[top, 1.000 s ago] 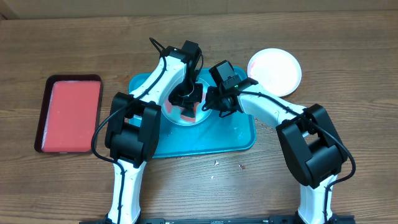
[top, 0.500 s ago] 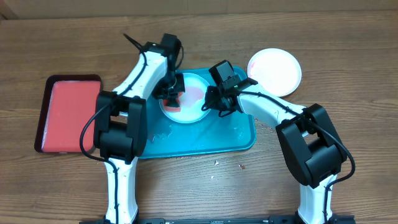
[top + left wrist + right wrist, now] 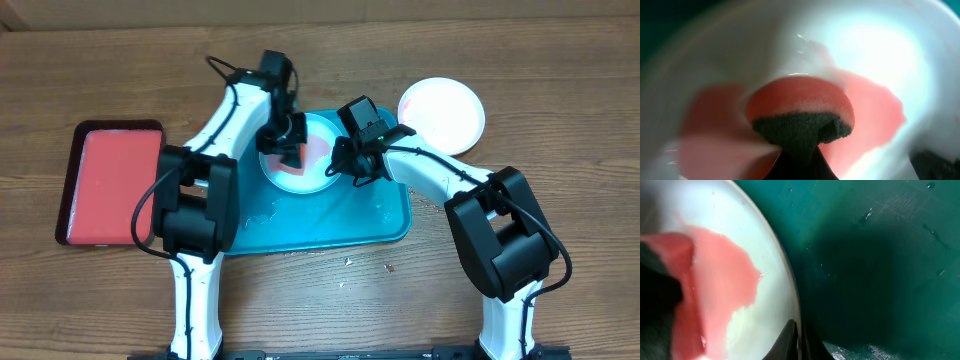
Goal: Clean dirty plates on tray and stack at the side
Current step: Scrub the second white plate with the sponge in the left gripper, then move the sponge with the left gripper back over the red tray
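A pale mint plate [image 3: 312,160] with a red smear lies on the teal tray [image 3: 330,222]. My left gripper [image 3: 288,148] is shut on a red sponge with a dark scrub side [image 3: 800,110] and presses it onto the plate's wet red smear [image 3: 875,115]. My right gripper [image 3: 342,165] is shut on the plate's right rim [image 3: 792,315]; the smear [image 3: 720,285] and the tray floor [image 3: 875,270] show in its view. A white plate [image 3: 441,115] lies on the table right of the tray. The yellow-green plate is out of view.
A smaller red tray with a dark rim [image 3: 110,182] lies at the left on the wooden table [image 3: 560,90]. Small crumbs [image 3: 388,267] lie in front of the teal tray. Water drops shine on the teal tray floor.
My left gripper swept the sponge from the plate's middle to its left side, then back a little right and up. My right gripper kept its hold on the rim.
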Available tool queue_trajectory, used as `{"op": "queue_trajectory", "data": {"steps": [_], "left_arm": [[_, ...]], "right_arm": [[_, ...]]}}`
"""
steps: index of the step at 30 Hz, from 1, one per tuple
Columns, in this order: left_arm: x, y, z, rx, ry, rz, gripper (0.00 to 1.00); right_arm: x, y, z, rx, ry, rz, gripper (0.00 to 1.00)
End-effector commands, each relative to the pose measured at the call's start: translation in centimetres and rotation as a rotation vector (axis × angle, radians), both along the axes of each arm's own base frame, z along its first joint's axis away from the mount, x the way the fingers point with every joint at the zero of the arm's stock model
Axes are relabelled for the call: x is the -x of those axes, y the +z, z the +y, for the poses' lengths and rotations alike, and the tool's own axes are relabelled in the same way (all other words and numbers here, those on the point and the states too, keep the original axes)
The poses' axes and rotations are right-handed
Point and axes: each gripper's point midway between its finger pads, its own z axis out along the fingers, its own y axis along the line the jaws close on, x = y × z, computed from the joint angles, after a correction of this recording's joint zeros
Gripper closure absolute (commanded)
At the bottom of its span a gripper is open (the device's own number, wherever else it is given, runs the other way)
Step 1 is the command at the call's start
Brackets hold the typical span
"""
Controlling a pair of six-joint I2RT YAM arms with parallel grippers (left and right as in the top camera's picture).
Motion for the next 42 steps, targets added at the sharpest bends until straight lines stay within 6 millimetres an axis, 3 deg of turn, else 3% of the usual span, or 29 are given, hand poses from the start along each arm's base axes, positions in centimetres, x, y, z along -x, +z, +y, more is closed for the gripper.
{"op": "queue_trajectory", "data": {"steps": [1, 3, 9, 15, 17, 24, 32, 38, 42], "left_arm": [[2.7, -2.6, -1.1, -0.025, -0.069, 0.098, 0.96], [3.1, -2.8, 0.2, -0.099, -0.068, 0.110, 0.96], [3.1, -2.7, 6.8, -0.410, -0.048, 0.105, 0.96], [1.4, -2.7, 8.7, -0.422, 0.094, 0.062, 0.96], [0.9, -2.8, 8.6, -0.394, 0.169, 0.051, 0.95], [-0.4, -2.9, 2.5, -0.078, 0.147, 0.040, 0.96], [1.7, -2.7, -1.6, -0.024, 0.001, 0.065, 0.96], [2.6, -2.9, 0.2, -0.131, -0.008, 0.092, 0.96], [3.1, -2.5, 3.6, -0.214, 0.032, 0.140, 0.96]], "right_arm": [[1.4, -3.5, -1.6, 0.086, 0.007, 0.069, 0.96], [1.5, -3.5, -1.6, 0.088, 0.007, 0.070, 0.96], [1.5, -3.5, -1.6, 0.087, 0.007, 0.070, 0.96], [1.4, -3.4, -1.6, 0.085, 0.007, 0.067, 0.96], [1.4, -3.4, -1.6, 0.085, 0.007, 0.067, 0.96], [1.4, -3.4, -1.6, 0.085, 0.007, 0.067, 0.96], [1.4, -3.4, -1.6, 0.086, 0.007, 0.067, 0.96], [1.4, -3.4, -1.6, 0.086, 0.007, 0.068, 0.96], [1.5, -3.5, -1.6, 0.087, 0.008, 0.070, 0.96]]}}
